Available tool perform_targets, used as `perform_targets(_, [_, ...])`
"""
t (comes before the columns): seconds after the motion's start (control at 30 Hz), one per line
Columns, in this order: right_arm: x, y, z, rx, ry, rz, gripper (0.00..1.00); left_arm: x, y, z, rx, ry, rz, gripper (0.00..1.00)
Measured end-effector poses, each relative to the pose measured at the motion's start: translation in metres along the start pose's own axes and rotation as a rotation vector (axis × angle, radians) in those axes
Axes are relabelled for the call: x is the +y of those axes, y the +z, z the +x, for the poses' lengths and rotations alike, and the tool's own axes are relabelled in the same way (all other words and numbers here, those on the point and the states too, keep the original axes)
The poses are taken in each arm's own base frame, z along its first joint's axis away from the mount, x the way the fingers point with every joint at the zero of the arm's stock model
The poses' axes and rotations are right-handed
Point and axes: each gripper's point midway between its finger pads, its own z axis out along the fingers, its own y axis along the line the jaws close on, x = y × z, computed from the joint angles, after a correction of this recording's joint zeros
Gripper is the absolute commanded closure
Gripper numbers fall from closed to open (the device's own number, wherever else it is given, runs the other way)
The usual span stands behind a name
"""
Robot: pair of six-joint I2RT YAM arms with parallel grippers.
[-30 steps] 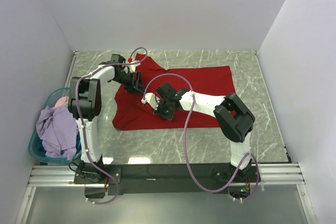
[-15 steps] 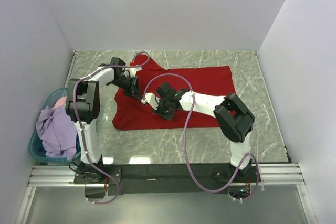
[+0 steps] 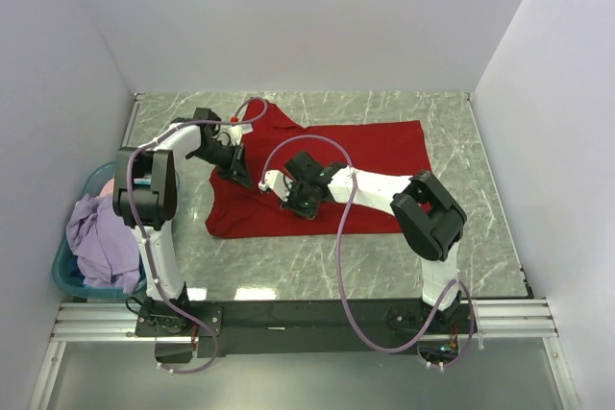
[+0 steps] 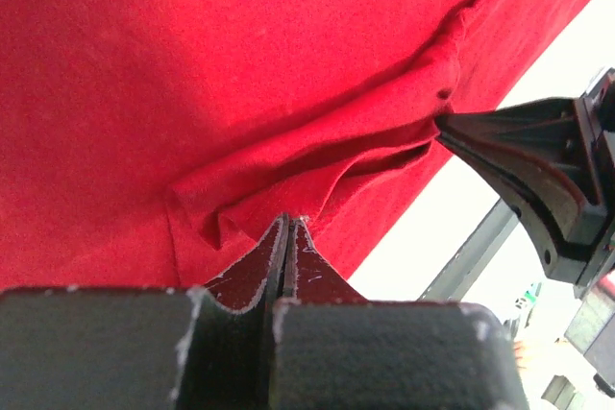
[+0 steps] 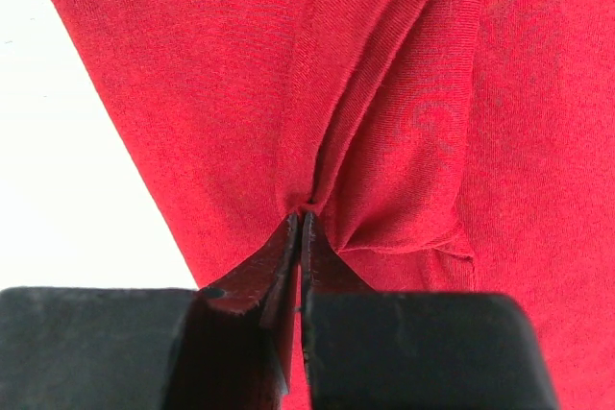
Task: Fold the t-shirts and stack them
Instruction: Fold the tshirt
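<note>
Red t-shirt [image 3: 380, 151] spread on marble table [image 3: 480, 237]; cloth folds pinched by left gripper [image 4: 288, 224] and right gripper [image 5: 301, 217], both jaws closed.

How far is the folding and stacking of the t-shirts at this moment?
Done: nothing is folded or stacked; the red shirt lies spread on the table. In hand: the left jaws and the right jaws are each shut on a pinch of its cloth, in the part nearer the basket, probably to begin a fold. Left: folding it, then the lavender shirt and pink cloth in the basket, then stacking.
</note>
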Motion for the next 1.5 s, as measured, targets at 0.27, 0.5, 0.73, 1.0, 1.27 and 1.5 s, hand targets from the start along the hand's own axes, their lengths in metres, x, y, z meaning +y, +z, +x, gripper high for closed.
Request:
perform_targets(0.27, [0.0,0.0,0.0,0.001,-0.001,-0.001,0.81,-0.002,-0.016,0.028,0.042,0.035,-0.021,1.0])
perform_targets(0.5, [0.004,-0.003,0.003,0.016,0.004,-0.012,0.56,-0.001,-0.023,0.064,0.116,0.047,-0.036,0.66])
perform_targets(0.73, [-0.005,-0.043,-0.001,-0.027,0.08,-0.021,0.53,0.006,-0.043,0.059,0.069,0.056,-0.084,0.5])
perform_targets(1.0, [-0.095,-0.117,0.081,-0.005,0.391,0.11,0.61,0.009,-0.053,0.046,-0.005,0.11,-0.156,0.52])
perform_targets(1.27, [-0.111,-0.145,0.211,0.223,0.593,0.173,0.61,0.026,-0.043,0.067,0.051,0.083,-0.228,0.52])
perform_targets(1.5, [-0.104,-0.128,0.257,0.374,0.615,0.143,0.61,0.045,-0.039,0.075,0.085,0.07,-0.306,0.53])
